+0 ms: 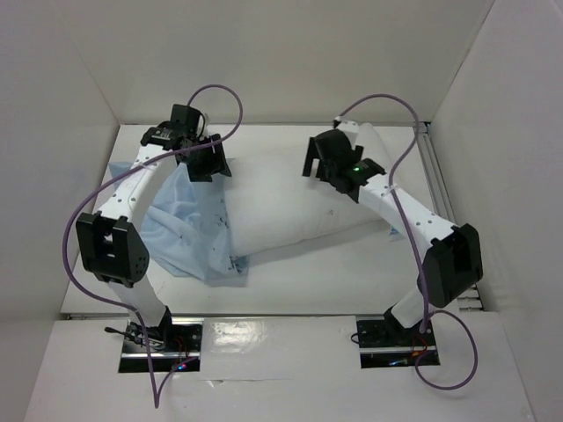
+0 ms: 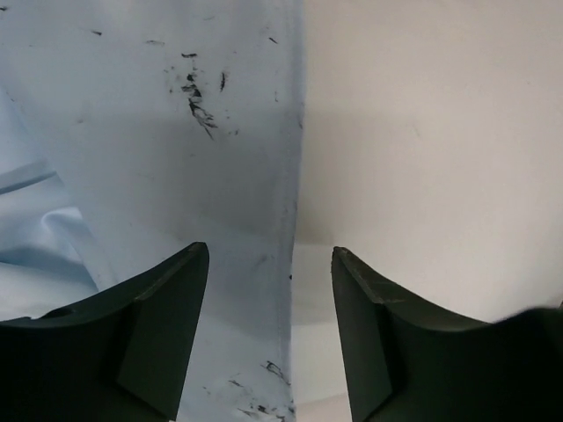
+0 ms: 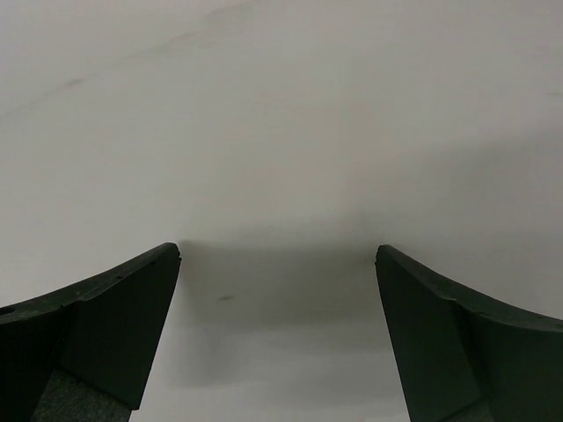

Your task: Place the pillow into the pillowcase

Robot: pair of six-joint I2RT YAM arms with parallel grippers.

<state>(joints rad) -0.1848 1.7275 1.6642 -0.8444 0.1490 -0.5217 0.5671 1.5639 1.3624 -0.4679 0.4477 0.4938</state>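
Observation:
The white pillow (image 1: 290, 207) lies across the middle of the table. The light-blue pillowcase (image 1: 189, 233) lies crumpled at its left end, and its edge meets the pillow there. My left gripper (image 1: 209, 167) is open just above that edge. In the left wrist view, my left gripper (image 2: 270, 264) has the speckled pillowcase (image 2: 158, 132) on the left and the pillow (image 2: 431, 141) on the right. My right gripper (image 1: 318, 167) is open and empty over the pillow's middle. In the right wrist view, my right gripper (image 3: 277, 255) has only the white pillow (image 3: 281, 132) beneath it.
White walls enclose the table (image 1: 308, 281) at the back and on both sides. A metal rail (image 1: 435, 176) runs along the right edge. Purple cables (image 1: 220, 92) loop above both arms.

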